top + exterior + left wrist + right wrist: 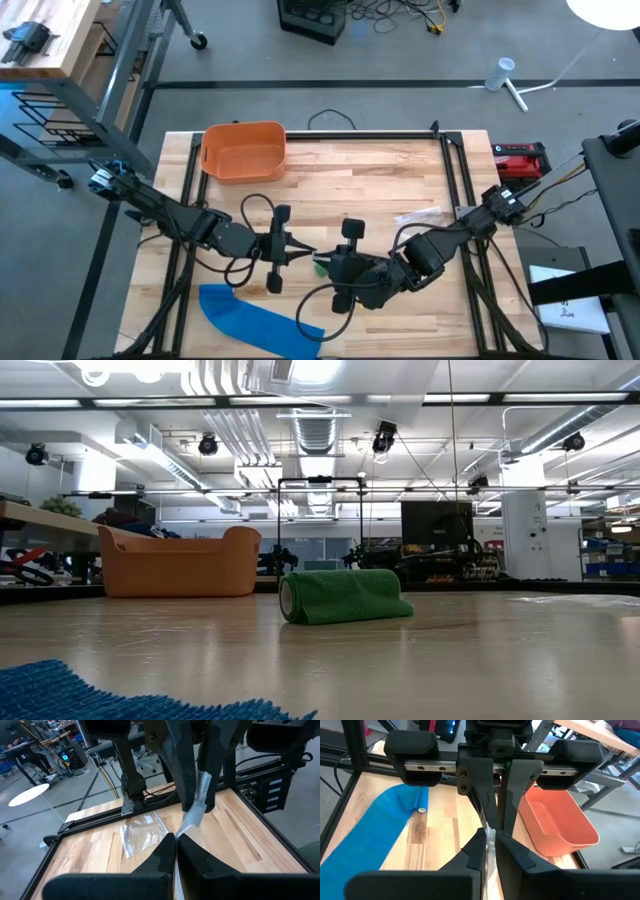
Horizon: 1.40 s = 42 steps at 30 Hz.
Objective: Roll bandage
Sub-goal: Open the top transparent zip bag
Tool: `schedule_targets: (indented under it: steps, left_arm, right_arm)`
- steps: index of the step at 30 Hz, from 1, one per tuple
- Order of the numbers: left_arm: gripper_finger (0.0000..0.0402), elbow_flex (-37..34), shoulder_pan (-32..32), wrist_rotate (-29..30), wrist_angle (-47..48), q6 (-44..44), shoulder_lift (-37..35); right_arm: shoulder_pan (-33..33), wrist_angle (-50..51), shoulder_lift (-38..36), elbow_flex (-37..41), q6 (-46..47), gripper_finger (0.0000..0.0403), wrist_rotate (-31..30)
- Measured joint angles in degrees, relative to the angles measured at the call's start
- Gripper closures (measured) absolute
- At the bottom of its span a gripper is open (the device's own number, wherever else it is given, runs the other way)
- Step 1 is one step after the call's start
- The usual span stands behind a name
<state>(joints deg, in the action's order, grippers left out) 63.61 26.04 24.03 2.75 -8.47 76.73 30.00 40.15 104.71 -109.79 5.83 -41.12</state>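
Wooden desk (400,170) with black frame rails, an orange bin (243,150) at its far side, a blue cloth (255,322) at its near edge and a clear plastic wrapper (418,217) to the right. Green bandage roll (343,596) lying on its side mid-desk, between the two hands — left hand (303,254) clenched on a thin white strip, right hand (322,268) nipped onto the same strip (fingertips of both nearly meeting). Step in hand, by my reading: handling the thin strip between both hands, up above the desk.
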Motion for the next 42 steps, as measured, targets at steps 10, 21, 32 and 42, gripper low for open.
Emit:
schedule_targets:
  steps: [10, 21, 32, 42]
  left_arm:
    - [0.0401, 0.0, 0.0, -0.1, -0.2, 0.0, 0.0]
    - [0.0401, 0.0, 0.0, -0.4, -0.3, 0.9, 0.0]
    - [0.0401, 0.0, 0.0, -1.2, -0.7, 1.5, 0.0]
    - [0.0401, 0.0, 0.0, -2.6, -1.2, 1.6, 0.0]
  right_arm:
    - [0.1, -0.1, 0.0, -0.4, -0.5, 0.0401, 0.0]
    - [0.5, -0.2, 0.0, -0.4, -1.6, 0.0386, 2.1]
    - [0.5, -2.3, -0.1, -0.4, -5.1, 0.0325, 2.1]
    - [0.3, -2.3, -0.3, -0.5, -5.1, 0.0349, -0.9]
